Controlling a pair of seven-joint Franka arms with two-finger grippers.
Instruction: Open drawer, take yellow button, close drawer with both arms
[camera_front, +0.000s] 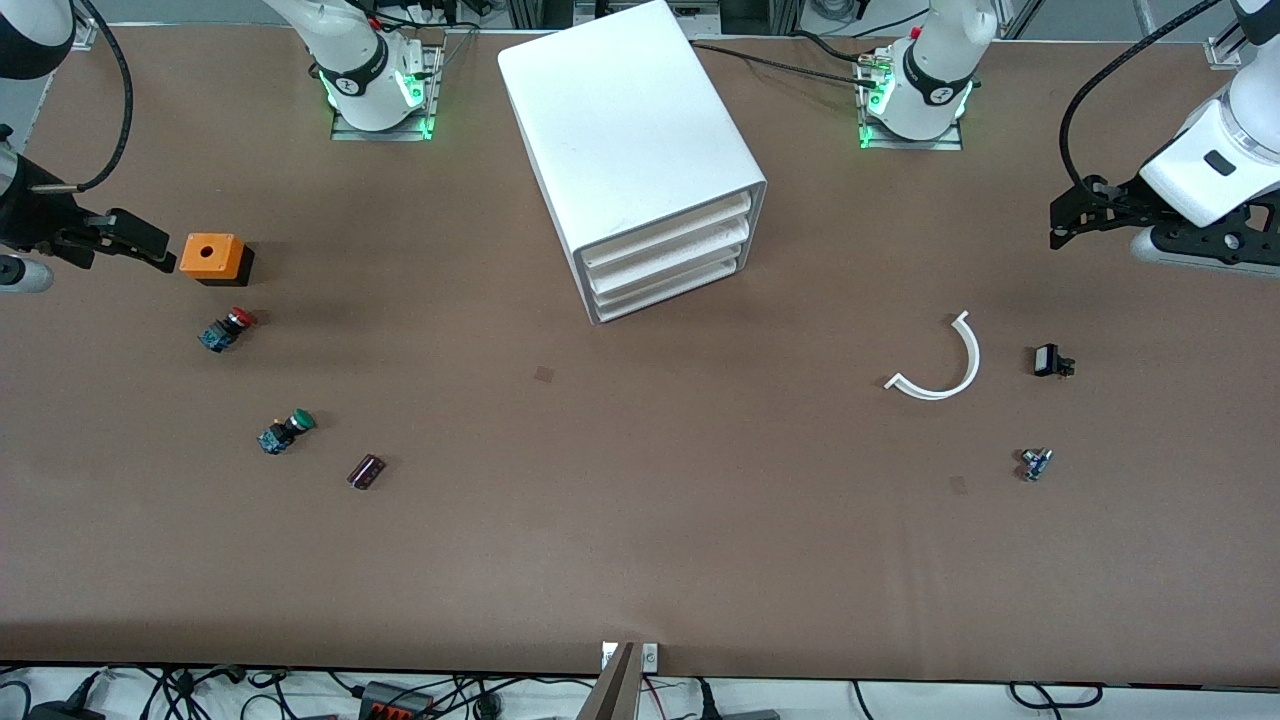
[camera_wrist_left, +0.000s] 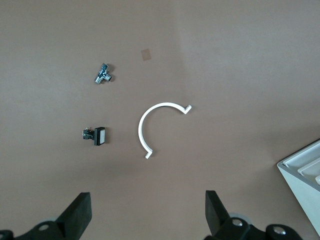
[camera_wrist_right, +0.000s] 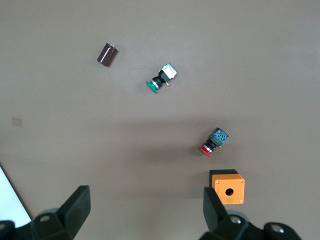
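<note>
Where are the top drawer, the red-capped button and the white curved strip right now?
top drawer (camera_front: 668, 226), front view, on its front edge.
red-capped button (camera_front: 240, 318), front view, on its red cap.
white curved strip (camera_wrist_left: 141, 125), left wrist view, on the middle of its arc.

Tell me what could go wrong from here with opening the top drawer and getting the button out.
1. All three drawers of the cabinet are shut and stacked tight, so a gripper aiming for the top drawer might catch a lower one.
2. The cabinet stands loose and askew on the table, so a pull could drag it.
3. The red button and green button lie out in the open and could be grabbed by mistake.
</note>
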